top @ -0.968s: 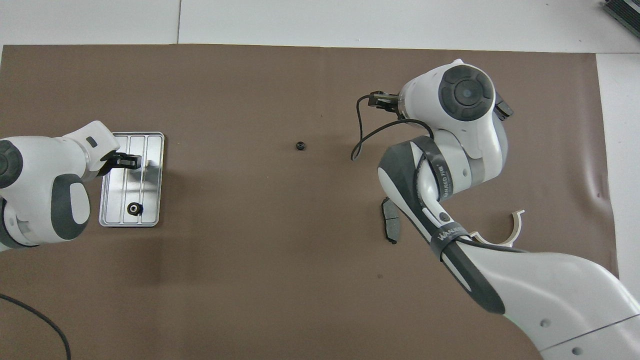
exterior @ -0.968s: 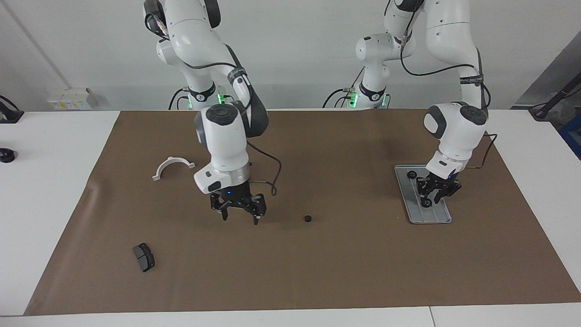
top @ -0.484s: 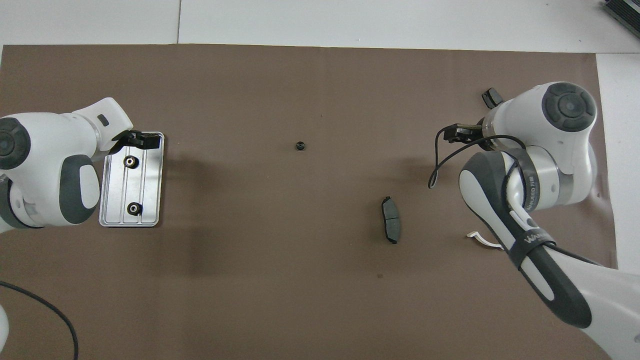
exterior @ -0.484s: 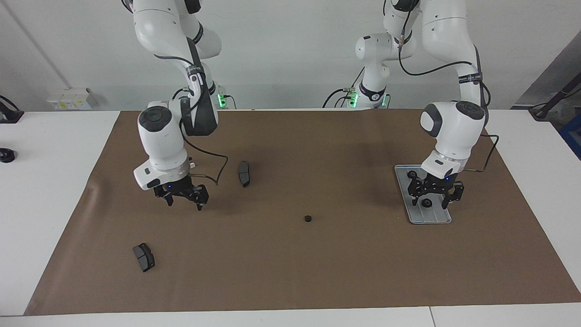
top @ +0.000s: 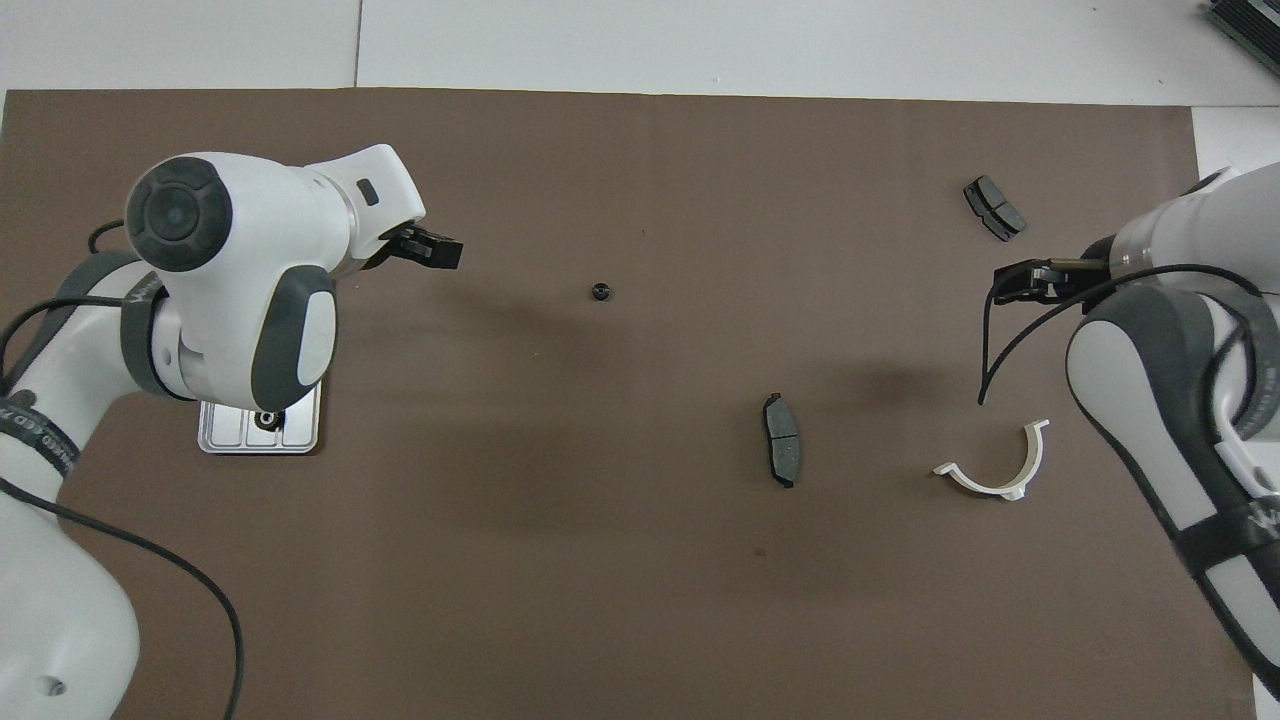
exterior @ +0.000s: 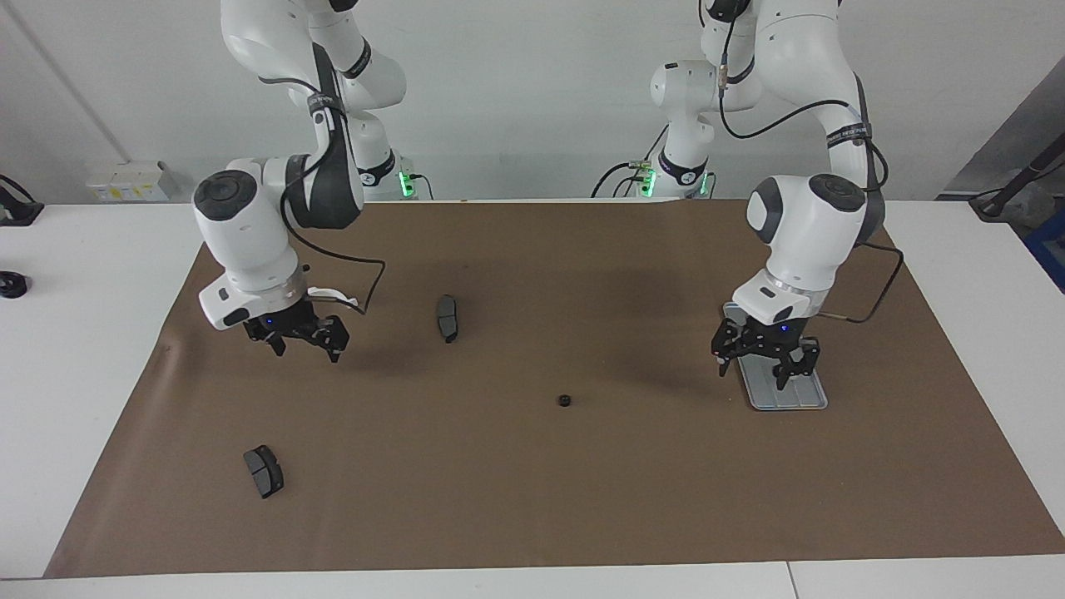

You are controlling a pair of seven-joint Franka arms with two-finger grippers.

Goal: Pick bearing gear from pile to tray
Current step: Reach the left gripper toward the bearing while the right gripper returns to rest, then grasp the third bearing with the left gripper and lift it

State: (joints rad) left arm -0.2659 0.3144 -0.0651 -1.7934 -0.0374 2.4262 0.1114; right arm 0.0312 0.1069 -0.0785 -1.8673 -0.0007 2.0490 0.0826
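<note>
- Left hand [exterior: 759,356]: fingers wide and empty, raised past the tray's [exterior: 800,397] edge toward the loose gear, which suits a next pick.
- Right hand [exterior: 301,338]: fingers wide, empty, moving above the mat near the white bracket [top: 998,470].
- Remaining bearing gear [exterior: 564,401]: alone on the desk mid-mat, between both arms.
- One gear [top: 266,420] shows in the tray.

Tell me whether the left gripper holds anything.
No. The left gripper hangs open and empty beside the tray; one gear shows in it.
</note>
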